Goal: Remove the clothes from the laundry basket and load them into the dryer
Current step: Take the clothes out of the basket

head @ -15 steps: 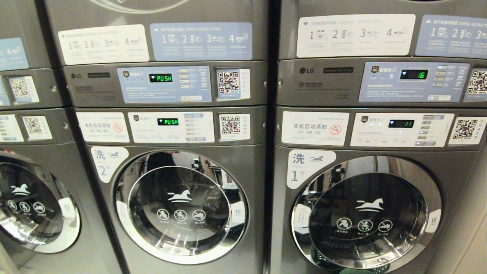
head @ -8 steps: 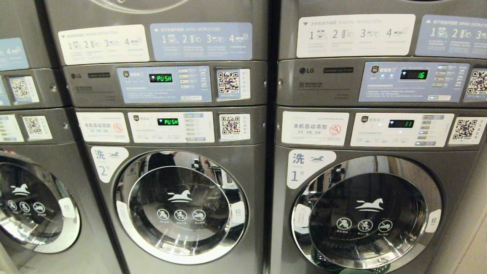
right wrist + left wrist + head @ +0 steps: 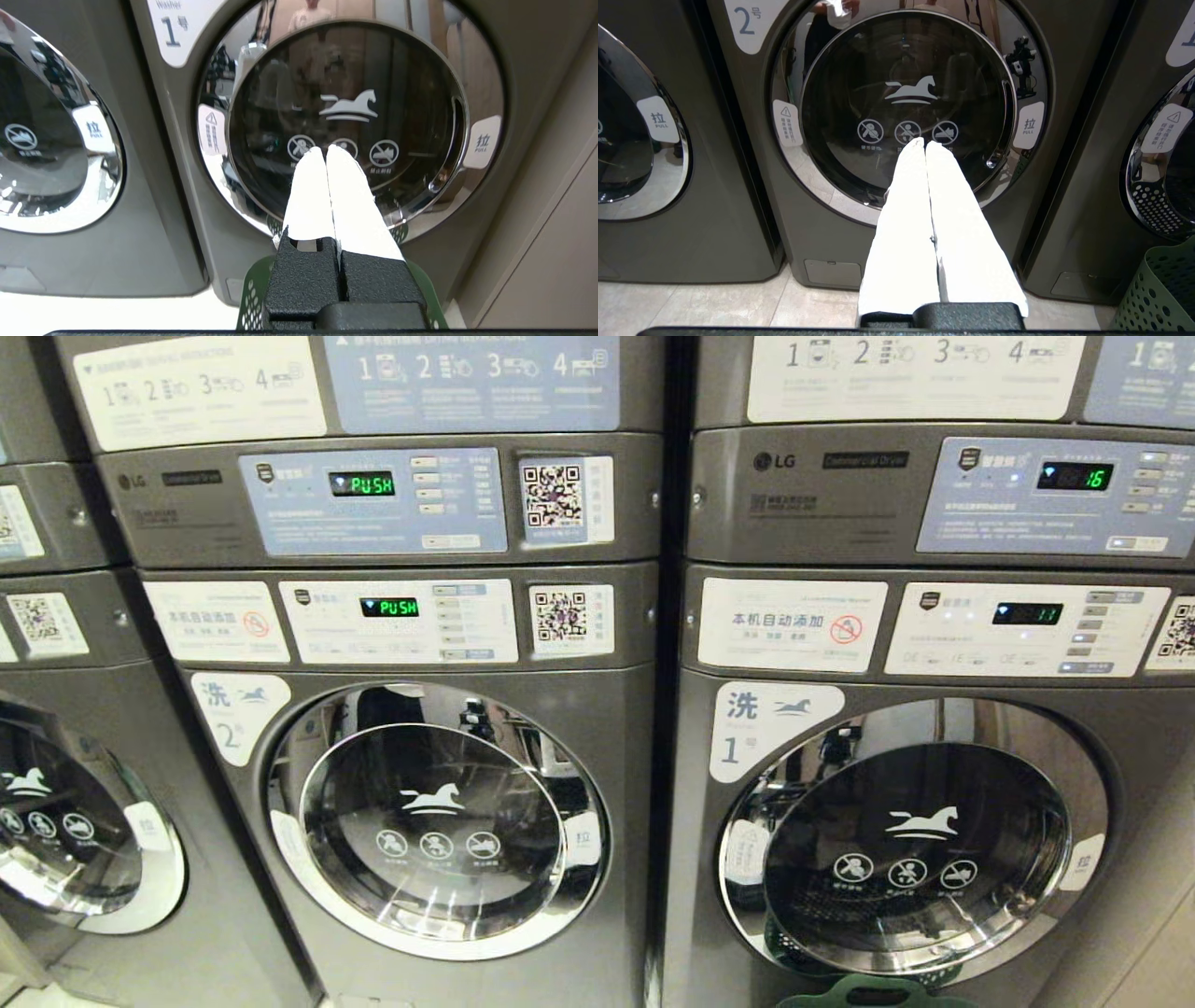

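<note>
Below machine 1's shut door [image 3: 915, 840], the green basket [image 3: 873, 989] is cut off; both grippers [image 3: 924, 142] [image 3: 326, 150] pressed together, empty

The machine fronts [image 3: 429, 933] looked like smooth grey metal with a soft sheen. Door rings [image 3: 280, 775] were mirror-bright chrome around dark glossy glass [image 3: 429, 831]. The green basket [image 3: 1157, 289] looked like matt perforated plastic, and the gripper fingers [image 3: 313, 196] smooth white plastic

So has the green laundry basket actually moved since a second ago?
Cannot tell. More of the green laundry basket shows below the machine 1 door, but the panels and doors all shifted together in the head view, so the camera tilted down.
</note>
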